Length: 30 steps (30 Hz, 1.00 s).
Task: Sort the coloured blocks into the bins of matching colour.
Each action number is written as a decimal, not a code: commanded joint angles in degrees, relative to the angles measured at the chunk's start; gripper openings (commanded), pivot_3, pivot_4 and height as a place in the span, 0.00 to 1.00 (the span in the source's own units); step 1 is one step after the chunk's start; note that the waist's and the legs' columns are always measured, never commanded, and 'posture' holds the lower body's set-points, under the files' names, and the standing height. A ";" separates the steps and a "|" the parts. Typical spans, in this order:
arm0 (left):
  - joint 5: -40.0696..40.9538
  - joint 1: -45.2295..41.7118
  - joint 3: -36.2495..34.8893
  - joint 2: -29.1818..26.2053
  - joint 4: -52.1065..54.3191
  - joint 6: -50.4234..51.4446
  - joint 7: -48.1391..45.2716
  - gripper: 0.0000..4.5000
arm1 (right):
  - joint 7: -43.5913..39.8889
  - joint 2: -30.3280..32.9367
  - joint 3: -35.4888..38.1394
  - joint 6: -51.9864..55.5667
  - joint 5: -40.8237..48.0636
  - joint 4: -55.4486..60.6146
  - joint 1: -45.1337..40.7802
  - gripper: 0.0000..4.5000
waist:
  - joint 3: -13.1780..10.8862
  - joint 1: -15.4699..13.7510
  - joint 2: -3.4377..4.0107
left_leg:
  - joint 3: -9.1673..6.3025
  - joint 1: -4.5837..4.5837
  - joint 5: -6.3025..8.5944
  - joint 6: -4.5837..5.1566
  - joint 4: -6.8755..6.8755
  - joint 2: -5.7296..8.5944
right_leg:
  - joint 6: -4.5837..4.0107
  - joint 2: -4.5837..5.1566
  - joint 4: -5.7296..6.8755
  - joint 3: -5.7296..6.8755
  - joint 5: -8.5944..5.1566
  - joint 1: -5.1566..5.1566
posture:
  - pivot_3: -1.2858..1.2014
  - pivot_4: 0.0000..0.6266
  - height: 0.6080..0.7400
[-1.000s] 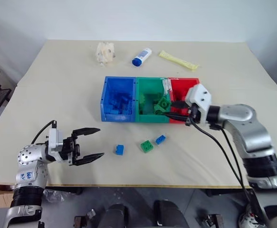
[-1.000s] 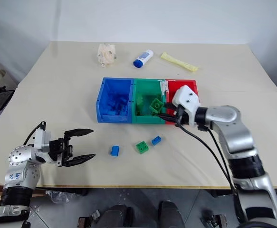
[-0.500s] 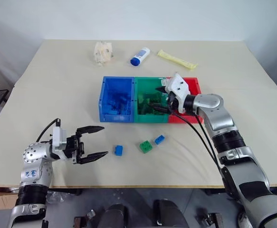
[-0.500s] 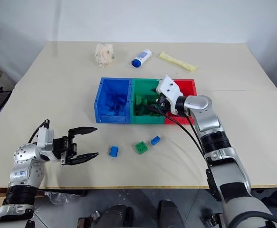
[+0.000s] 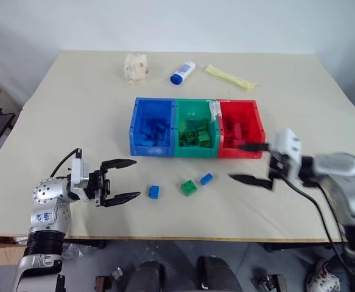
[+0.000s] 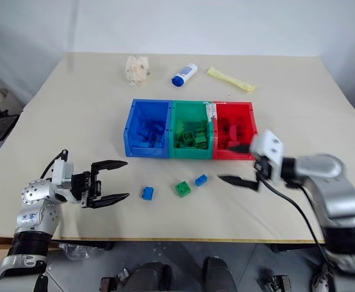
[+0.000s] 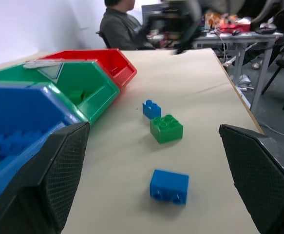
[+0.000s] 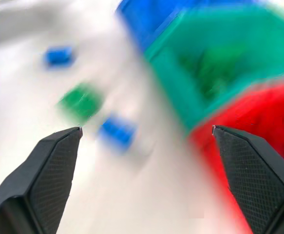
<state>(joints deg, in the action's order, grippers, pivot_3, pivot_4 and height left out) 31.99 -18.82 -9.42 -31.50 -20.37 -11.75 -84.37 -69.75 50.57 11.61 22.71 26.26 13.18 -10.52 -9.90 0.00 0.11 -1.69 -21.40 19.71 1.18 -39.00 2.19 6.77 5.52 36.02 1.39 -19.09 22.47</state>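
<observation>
Three joined bins stand mid-table: a blue bin [image 5: 152, 126], a green bin [image 5: 195, 128] and a red bin [image 5: 240, 128], each with blocks of its own colour inside. On the table in front of them lie a blue block [image 5: 154, 192], a green block [image 5: 188, 188] and a smaller blue block [image 5: 206, 179]. My left gripper [image 5: 126, 180] hovers open just left of the nearer blue block, empty. My right gripper [image 5: 250, 163] hangs open and empty in front of the red bin, to the right of the loose blocks.
Along the table's far side lie a crumpled pale wrapper [image 5: 136, 66], a white bottle with a blue cap [image 5: 182, 72] and a yellow packet [image 5: 228, 77]. In the left wrist view a seated person [image 7: 123, 28] and a cluttered desk [image 7: 239, 30] show beyond the table edge.
My right gripper dropped a green block into the green bin, opened, and pulled back and to the right, out of the bin. The left gripper stayed in place.
</observation>
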 commanded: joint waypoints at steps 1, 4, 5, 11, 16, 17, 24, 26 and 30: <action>0.00 -0.67 -0.45 -0.34 -0.50 -0.57 -1.19 1.00 | -1.77 2.53 7.92 0.13 3.54 4.47 5.98 0.99 | -0.01 0.08 -0.01 | 0.02 0.02 0.00 0.00 -0.02 -0.01 | 0.01 0.00 -0.01 -0.02 0.00 -0.02 | 0.52 0.24 1.00; -0.19 -1.13 -0.57 -0.48 -1.54 -0.71 -1.90 1.00 | -3.03 3.88 14.28 0.24 4.20 5.91 14.32 0.99 | -0.01 -0.12 -0.01 | 0.03 0.06 -0.01 0.01 -0.03 -0.02 | 0.01 0.00 -0.04 -0.02 0.00 -0.09 | 0.52 0.24 1.00; -0.25 -1.22 -0.61 -0.50 -1.75 -0.71 -2.06 1.00 | -3.15 4.16 15.76 0.17 4.23 6.12 16.28 0.99 | -0.01 -0.14 -0.01 | 0.03 0.08 -0.01 0.01 -0.02 -0.01 | 0.01 0.00 -0.03 -0.02 0.00 -0.10 | 0.52 0.24 1.00; -0.32 -1.66 -0.59 -0.32 -2.54 -0.75 -2.46 1.00 | -1.24 4.20 17.53 0.85 5.21 8.26 18.96 0.99 | -0.01 0.07 -0.01 | 0.06 0.12 -0.01 0.00 -0.01 -0.03 | 0.01 -0.02 -0.01 -0.07 0.00 -0.10 | 0.52 0.24 1.00; -0.23 -1.58 -0.47 0.00 -2.31 -0.69 -2.37 1.00 | 0.69 3.97 13.80 1.50 5.04 9.71 16.21 0.99 | -0.01 -0.09 -0.02 | 0.06 0.11 -0.01 0.01 -0.02 -0.03 | 0.01 0.00 -0.04 -0.08 0.00 -0.10 | 0.52 0.24 1.00; -0.20 -1.52 -0.46 0.04 -2.19 -0.63 -2.32 1.00 | 1.27 3.81 12.50 1.81 4.99 9.77 15.04 0.99 | -0.01 -0.08 -0.02 | 0.05 0.11 -0.01 0.01 -0.02 -0.03 | 0.01 0.00 -0.03 -0.08 0.00 -0.10 | 0.52 0.24 1.00; -0.04 -0.19 -0.05 1.07 0.44 -0.20 -1.24 1.00 | 3.92 -0.85 -7.18 -1.66 -3.91 0.66 -1.65 0.99 | -0.01 0.24 -0.01 | 0.06 0.11 -0.02 -0.01 -0.03 -0.03 | 0.01 -0.01 -0.03 -0.09 0.00 -0.06 | 0.52 0.24 1.00; 0.02 0.57 -0.05 1.37 1.67 0.03 -0.81 1.00 | 3.79 -2.46 -12.56 -2.94 -7.70 -3.53 -6.38 0.99 | -0.01 0.16 -0.02 | 0.06 0.10 -0.02 -0.01 -0.02 -0.03 | 0.01 -0.01 -0.01 -0.08 0.00 -0.02 | 0.52 0.24 1.00; 0.63 3.99 -0.62 1.33 5.39 0.49 0.24 1.00 | 2.65 -7.82 -20.46 -8.51 -13.10 -14.20 -14.12 0.99 | -0.01 0.20 -0.03 | 0.02 0.03 -0.01 0.00 -0.01 0.00 | 0.01 0.00 -0.02 -0.04 0.00 0.02 | 0.52 0.24 1.00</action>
<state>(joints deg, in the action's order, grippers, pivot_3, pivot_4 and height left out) 31.59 -15.75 -9.28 -29.95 -17.82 -11.40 -84.56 -66.59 43.72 -7.26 17.00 14.70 1.61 -23.39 -9.91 0.20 0.08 -1.66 -21.36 19.71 1.19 -39.01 2.19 6.78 5.53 36.00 1.35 -19.08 22.48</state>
